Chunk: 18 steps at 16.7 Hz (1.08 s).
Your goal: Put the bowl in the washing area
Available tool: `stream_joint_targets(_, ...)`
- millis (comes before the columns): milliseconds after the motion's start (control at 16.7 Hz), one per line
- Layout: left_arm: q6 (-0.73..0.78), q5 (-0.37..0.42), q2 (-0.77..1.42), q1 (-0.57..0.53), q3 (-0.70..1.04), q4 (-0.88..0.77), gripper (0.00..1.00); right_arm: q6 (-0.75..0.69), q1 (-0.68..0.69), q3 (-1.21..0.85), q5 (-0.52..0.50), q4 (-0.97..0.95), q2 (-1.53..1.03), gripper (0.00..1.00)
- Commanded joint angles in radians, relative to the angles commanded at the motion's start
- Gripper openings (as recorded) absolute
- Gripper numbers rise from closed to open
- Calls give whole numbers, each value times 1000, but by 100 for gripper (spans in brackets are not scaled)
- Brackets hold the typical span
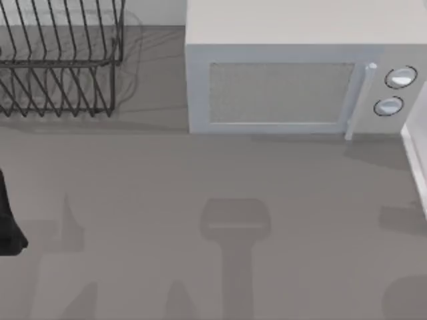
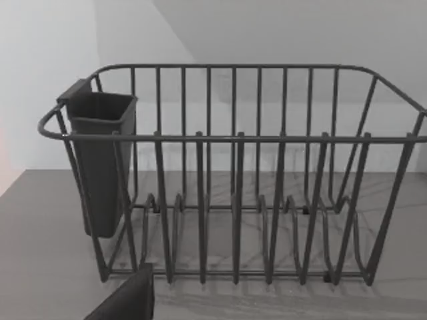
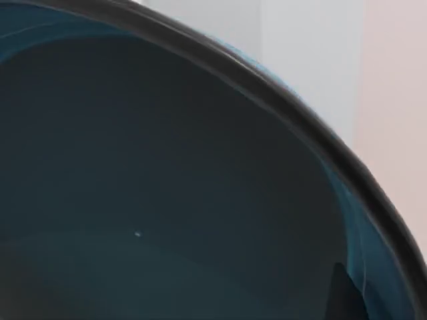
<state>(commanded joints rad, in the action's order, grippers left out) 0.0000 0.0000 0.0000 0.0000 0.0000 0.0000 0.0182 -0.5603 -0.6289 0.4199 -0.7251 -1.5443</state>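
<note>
The bowl (image 3: 167, 200) sits right against the right wrist camera, showing a dark blue inside and a dark rim. One finger (image 3: 343, 293) of my right gripper lies against the bowl's inner wall near the rim, shut on it. A pale wall stands behind the bowl. My left gripper (image 1: 8, 227) is parked at the table's left edge and faces the wire rack. I cannot tell which spot is the washing area.
A dark wire dish rack (image 1: 60, 60) stands at the back left, with upright dividers and a dark utensil cup (image 2: 100, 160) hung on one end. A white microwave (image 1: 293, 80) with its door shut fills the back middle and right. A white edge (image 1: 417, 160) juts in at the right.
</note>
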Motion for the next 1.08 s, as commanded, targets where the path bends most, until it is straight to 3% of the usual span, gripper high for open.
stream_joint_targets(240,0,0,0,0,0,0,100,-1,30,30,72,-163,45,0)
stream_joint_targets(720,0,0,0,0,0,0,100,2,30,31,81,-193,33,0)
stream_joint_targets(1080,0,0,0,0,0,0,100,0,21,60,84,-484,-236,0)
